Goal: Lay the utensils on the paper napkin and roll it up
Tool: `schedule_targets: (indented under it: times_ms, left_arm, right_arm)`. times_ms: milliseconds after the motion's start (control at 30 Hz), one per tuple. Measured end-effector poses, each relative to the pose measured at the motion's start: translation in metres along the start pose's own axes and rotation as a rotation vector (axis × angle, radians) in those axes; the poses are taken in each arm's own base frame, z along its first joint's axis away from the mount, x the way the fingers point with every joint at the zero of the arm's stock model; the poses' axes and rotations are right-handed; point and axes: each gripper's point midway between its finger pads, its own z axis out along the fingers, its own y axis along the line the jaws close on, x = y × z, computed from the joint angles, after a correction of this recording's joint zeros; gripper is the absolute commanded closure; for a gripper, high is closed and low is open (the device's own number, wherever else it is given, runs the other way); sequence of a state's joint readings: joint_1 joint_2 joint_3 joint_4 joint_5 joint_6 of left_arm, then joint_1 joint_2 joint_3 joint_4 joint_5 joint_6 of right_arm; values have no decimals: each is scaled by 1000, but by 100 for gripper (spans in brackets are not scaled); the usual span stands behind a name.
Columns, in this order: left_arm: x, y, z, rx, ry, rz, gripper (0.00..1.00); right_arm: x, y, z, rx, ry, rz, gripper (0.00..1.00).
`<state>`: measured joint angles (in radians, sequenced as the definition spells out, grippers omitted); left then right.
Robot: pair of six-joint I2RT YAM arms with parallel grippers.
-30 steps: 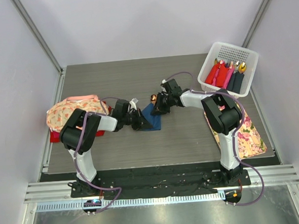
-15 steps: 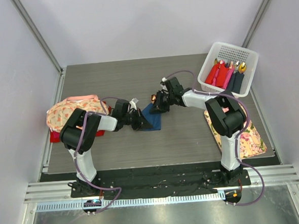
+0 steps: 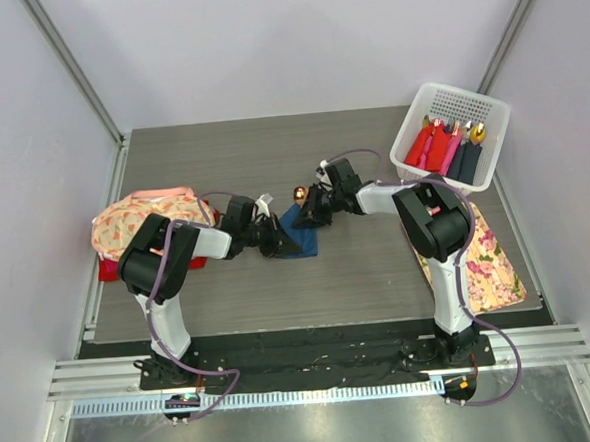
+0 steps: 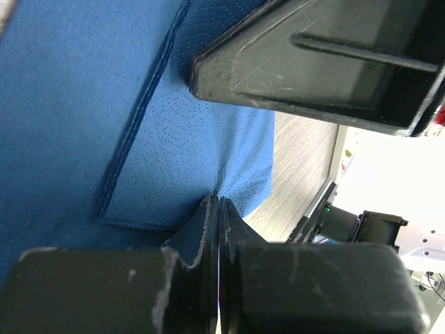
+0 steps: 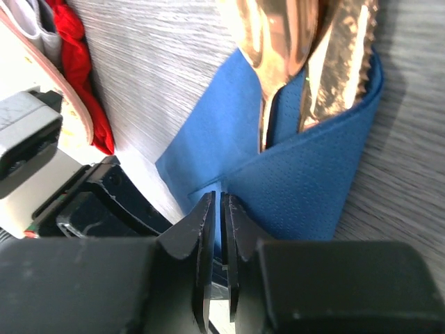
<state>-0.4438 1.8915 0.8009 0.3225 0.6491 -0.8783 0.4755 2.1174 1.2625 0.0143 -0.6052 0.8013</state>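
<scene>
The dark blue paper napkin [image 3: 302, 233] lies mid-table, with a flap [image 5: 306, 184] folded over the utensils' handles. A copper spoon [image 5: 278, 38] and a serrated knife [image 5: 342, 59] stick out of the fold, and the spoon's bowl [image 3: 298, 193] shows from above. My right gripper [image 5: 221, 202] is shut on the flap's corner, with blue paper between its jaws. My left gripper [image 4: 218, 203] is shut on the napkin's opposite edge [image 4: 229, 174], where the paper puckers. The two grippers nearly meet over the napkin [image 4: 76, 104].
A white basket [image 3: 496, 112] at the back right holds red, pink and dark rolls [image 3: 441, 144]. One floral cloth [image 3: 145, 218] lies at the left over something red [image 3: 108, 271], and another floral cloth [image 3: 495, 261] lies at the right. The right gripper's black body [image 4: 320, 62] looms close in the left wrist view.
The right arm has shifted slightly left over the napkin. The left arm and the napkin's lower part have stayed in place.
</scene>
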Motion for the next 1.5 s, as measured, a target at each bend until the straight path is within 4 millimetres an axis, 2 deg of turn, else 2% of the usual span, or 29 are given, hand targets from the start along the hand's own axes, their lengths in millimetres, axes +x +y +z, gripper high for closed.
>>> schedule_targets:
  times_ms: [200, 467, 633, 1100, 1400, 1500]
  left_arm:
    - [0, 0, 0, 0, 0, 1, 100]
    - [1, 1, -1, -3, 7, 46, 100]
    - [5, 3, -5, -9, 27, 87, 100]
    - [12, 6, -10, -29, 101, 190, 100]
    - [12, 6, -10, -29, 115, 206, 100]
    - [12, 6, -10, -29, 114, 205, 94]
  right_arm:
    - [-7, 5, -4, -15, -19, 6, 81]
    - [-18, 15, -21, 6, -48, -59, 81]
    - [-15, 9, -23, 33, -39, -77, 81]
    - [-10, 2, -22, 64, -23, -92, 82]
    - [-5, 2, -11, 70, -9, -102, 92]
    - [-4, -5, -7, 90, -8, -96, 95]
